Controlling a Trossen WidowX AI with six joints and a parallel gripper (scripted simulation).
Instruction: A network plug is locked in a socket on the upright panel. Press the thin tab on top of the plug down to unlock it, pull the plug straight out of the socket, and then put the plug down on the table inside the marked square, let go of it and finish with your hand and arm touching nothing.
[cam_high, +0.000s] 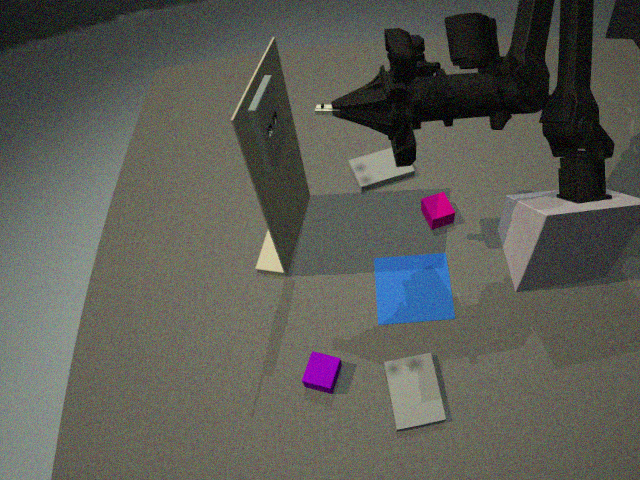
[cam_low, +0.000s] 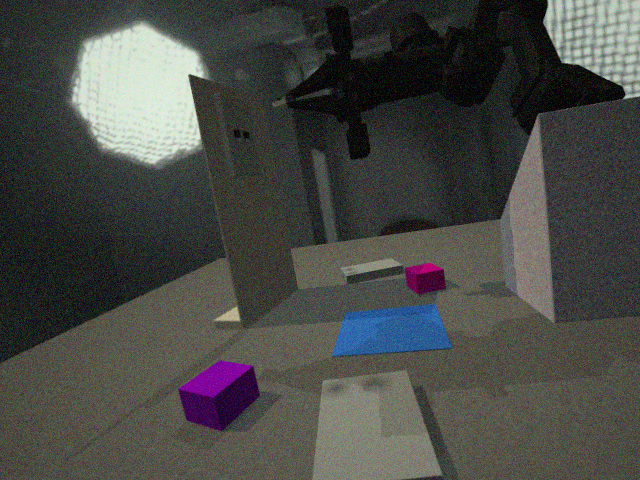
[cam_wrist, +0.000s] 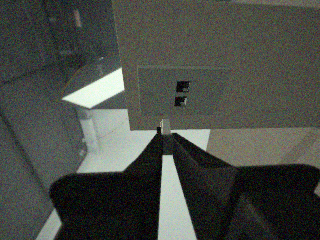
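My gripper (cam_high: 334, 107) (cam_low: 290, 100) (cam_wrist: 166, 137) is shut on the small pale plug (cam_high: 322, 107) (cam_low: 279, 102) (cam_wrist: 166, 125), whose front end sticks out beyond the fingertips. The plug is in the air, high above the table and clear of the panel (cam_high: 273, 170) (cam_low: 248, 217) (cam_wrist: 270, 65). The panel stands upright to the left in the top and exterior views. Its socket plate (cam_wrist: 155, 90) shows two dark openings with no plug in them. The thin tab is too small to make out well. The marked blue square (cam_high: 413, 289) (cam_low: 392, 330) lies flat on the table, lower than the gripper and to its right.
A magenta block (cam_high: 437, 210) (cam_low: 424, 277) and a pale flat box (cam_high: 379, 167) (cam_low: 372, 270) lie behind the square. A purple block (cam_high: 321, 371) (cam_low: 219, 393) and another pale flat box (cam_high: 415, 392) (cam_low: 372, 428) lie in front. The arm's pale base block (cam_high: 573, 242) (cam_low: 594, 217) stands at the right.
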